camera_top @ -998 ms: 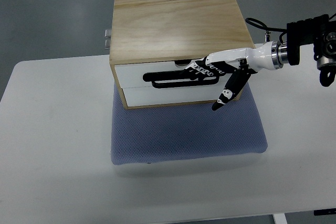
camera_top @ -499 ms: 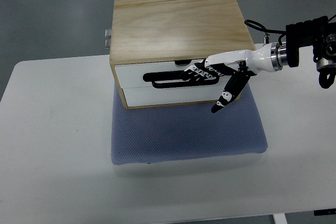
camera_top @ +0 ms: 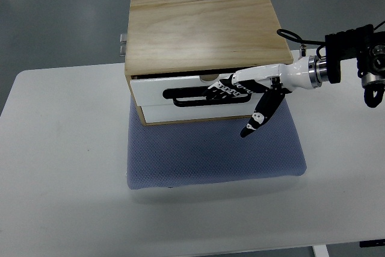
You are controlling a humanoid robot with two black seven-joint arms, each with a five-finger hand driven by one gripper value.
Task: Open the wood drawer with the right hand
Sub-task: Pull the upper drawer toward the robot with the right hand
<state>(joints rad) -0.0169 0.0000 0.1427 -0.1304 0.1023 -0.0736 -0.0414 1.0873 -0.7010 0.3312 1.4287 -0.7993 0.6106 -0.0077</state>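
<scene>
A wooden drawer box (camera_top: pixel 203 25) with white drawer fronts stands on a blue-grey mat (camera_top: pixel 210 151). The upper drawer (camera_top: pixel 150 91) has a long black handle (camera_top: pixel 180 97) and is pulled out a little, showing a dark gap under the box top. My right hand (camera_top: pixel 231 90) reaches in from the right, its fingers (camera_top: pixel 222 89) hooked into the handle's right end, while the thumb (camera_top: pixel 255 118) hangs down in front of the lower drawer (camera_top: pixel 180 114). The left arm is out of view.
The mat lies on a white table (camera_top: pixel 54 161). A metal hinge or latch (camera_top: pixel 123 43) sticks out at the box's back left. Black cables and the right forearm (camera_top: pixel 349 58) hang over the table's right edge.
The upper drawer has slid slightly toward me with the hand hooked in its handle; a gap has appeared under the box top. The hand moved a little left and forward.
</scene>
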